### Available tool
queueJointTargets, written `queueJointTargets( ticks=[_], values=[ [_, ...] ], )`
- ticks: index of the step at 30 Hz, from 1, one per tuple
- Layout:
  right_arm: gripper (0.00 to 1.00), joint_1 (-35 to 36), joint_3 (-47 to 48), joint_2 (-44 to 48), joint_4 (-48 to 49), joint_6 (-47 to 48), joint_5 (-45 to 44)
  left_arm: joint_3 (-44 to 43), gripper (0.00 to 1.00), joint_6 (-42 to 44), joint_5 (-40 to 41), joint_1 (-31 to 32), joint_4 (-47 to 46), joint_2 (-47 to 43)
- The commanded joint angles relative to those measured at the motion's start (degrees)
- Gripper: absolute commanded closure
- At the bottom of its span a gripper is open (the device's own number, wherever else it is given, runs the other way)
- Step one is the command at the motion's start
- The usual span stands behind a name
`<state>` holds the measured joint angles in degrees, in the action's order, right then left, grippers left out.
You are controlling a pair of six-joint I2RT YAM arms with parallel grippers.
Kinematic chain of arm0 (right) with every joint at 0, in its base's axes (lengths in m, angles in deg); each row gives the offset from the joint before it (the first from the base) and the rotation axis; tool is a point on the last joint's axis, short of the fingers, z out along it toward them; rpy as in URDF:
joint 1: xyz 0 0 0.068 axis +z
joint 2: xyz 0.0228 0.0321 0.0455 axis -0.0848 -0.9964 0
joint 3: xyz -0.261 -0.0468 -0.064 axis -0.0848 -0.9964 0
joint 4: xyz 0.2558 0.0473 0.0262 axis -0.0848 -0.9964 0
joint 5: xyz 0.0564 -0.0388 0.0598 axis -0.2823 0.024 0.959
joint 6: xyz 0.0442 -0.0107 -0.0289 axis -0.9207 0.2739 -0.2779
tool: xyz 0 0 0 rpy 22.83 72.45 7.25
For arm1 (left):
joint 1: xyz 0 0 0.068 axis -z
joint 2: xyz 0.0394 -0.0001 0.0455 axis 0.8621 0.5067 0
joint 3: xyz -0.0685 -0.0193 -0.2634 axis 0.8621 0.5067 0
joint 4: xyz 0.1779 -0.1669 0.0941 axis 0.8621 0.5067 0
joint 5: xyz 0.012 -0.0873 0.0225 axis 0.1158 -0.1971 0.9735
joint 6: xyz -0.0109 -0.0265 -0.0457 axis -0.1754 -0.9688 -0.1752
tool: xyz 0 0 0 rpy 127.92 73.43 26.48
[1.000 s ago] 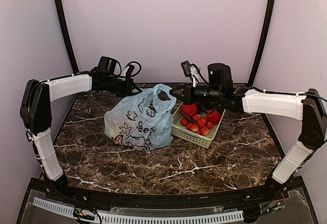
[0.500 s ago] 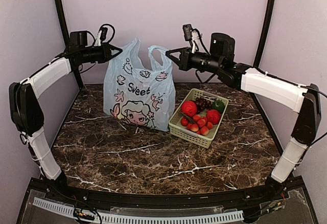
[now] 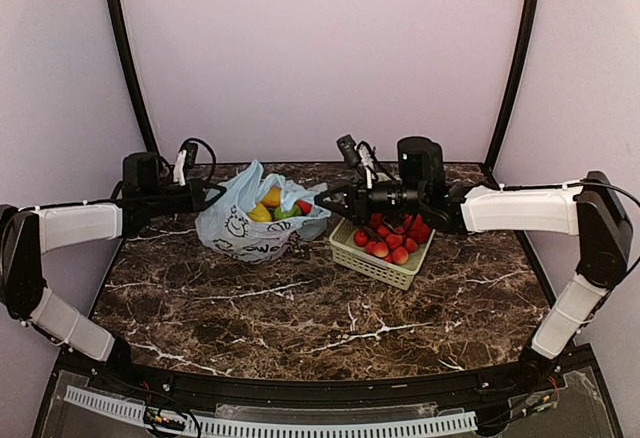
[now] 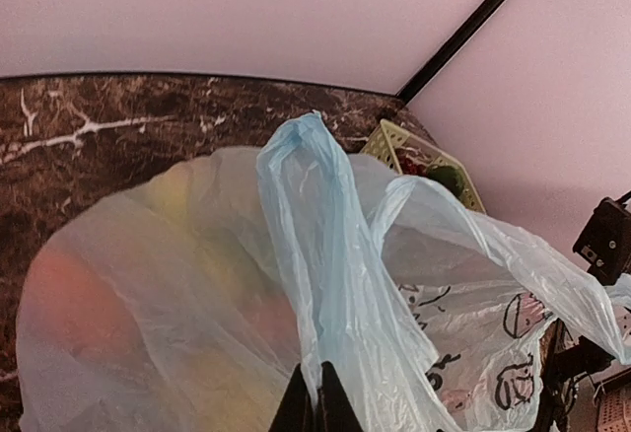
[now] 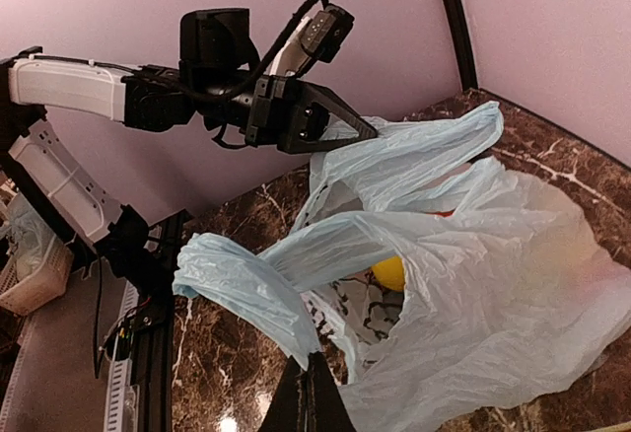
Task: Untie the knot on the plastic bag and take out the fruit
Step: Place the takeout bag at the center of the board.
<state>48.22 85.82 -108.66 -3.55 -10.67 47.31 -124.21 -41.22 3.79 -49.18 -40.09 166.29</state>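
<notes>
Gripping one handle loop apiece, the left arm (image 3: 80, 226) and the right arm (image 3: 520, 208) hold the mouth of the plastic bag (image 3: 240, 236) stretched open between them. In the left wrist view, the left jaws are pressed together on a bunched strip of the light blue film. The right jaws are likewise pinched shut on the other loop, which is twisted into a thin rope. The two loops are apart from each other, not tied.

The bag sits slumped on the table (image 3: 300, 318) toward the back, left of centre, with its printed side facing forward. In its open top lies the fruit (image 3: 275, 206): yellow, orange, green and red pieces packed together. Just beside the bag on the right stands a pale green lattice basket (image 3: 372, 264) holding red-orange peaches and larger red fruit (image 3: 388, 250). The right arm reaches over the basket's back half and hides what lies there.

The table is dark brown marble with white veins, glossy enough to catch light near the front. Plain lilac walls (image 3: 320, 48) close it in on three sides, and two black poles (image 3: 122, 58) rise from the back corners. A black frame with a white slotted strip (image 3: 300, 425) runs along the near edge.
</notes>
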Motion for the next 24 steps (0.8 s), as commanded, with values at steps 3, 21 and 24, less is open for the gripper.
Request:
queueJointTargets(
  ticks=[3,21,24],
  values=[
    [1.00,3.2,-5.2,0.0,4.7,-4.0,0.1,4.9,0.95,-0.3,4.3,1.9,1.9,-3.1],
    [0.42,6.0,-3.2,12.8,-15.8,10.4,-24.7,-13.7,0.31,5.3,14.3,2.5,41.5,-15.9],
    [0.30,6.4,-2.4,14.1,-18.6,13.1,-23.8,-17.4,0.27,5.9,12.8,3.7,40.9,-13.2]
  ],
)
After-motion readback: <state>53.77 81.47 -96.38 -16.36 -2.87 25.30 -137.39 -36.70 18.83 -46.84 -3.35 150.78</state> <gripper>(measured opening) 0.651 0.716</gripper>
